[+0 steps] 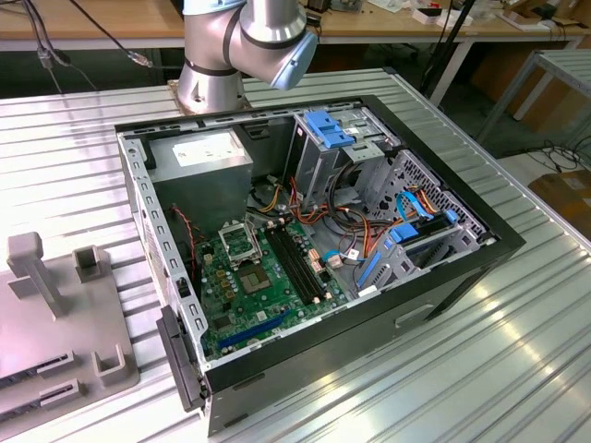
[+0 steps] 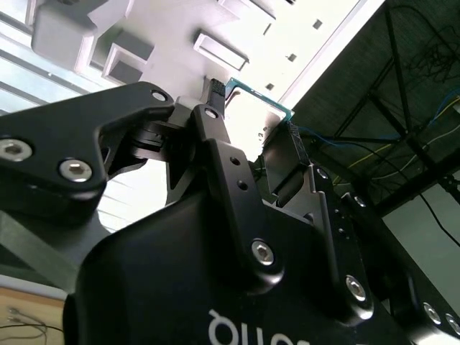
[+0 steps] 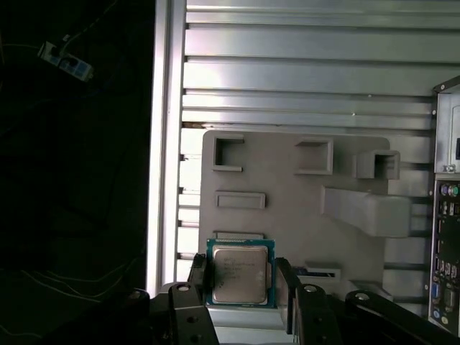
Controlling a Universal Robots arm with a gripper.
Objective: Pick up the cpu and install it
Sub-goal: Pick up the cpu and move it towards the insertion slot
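Cpu (image 3: 240, 275), silver-grey top towards the camera in the first wrist view, is clamped in the gripper (image 3: 241, 286) above the grey fixture plate (image 3: 287, 215), well apart from the socket.

In the exterior view a slatted metal table (image 1: 517, 351) carries an open computer case (image 1: 369, 318), and the robot arm (image 1: 249, 37) rises behind it. The fixture plate lies on the table at the exterior view's left of the case. Inside the case lies the green motherboard (image 1: 249, 286) with its black-framed socket (image 1: 238, 243). The gripper's fingers (image 3: 198, 277) are drawn narrow, pressing opposite edges of the chip.
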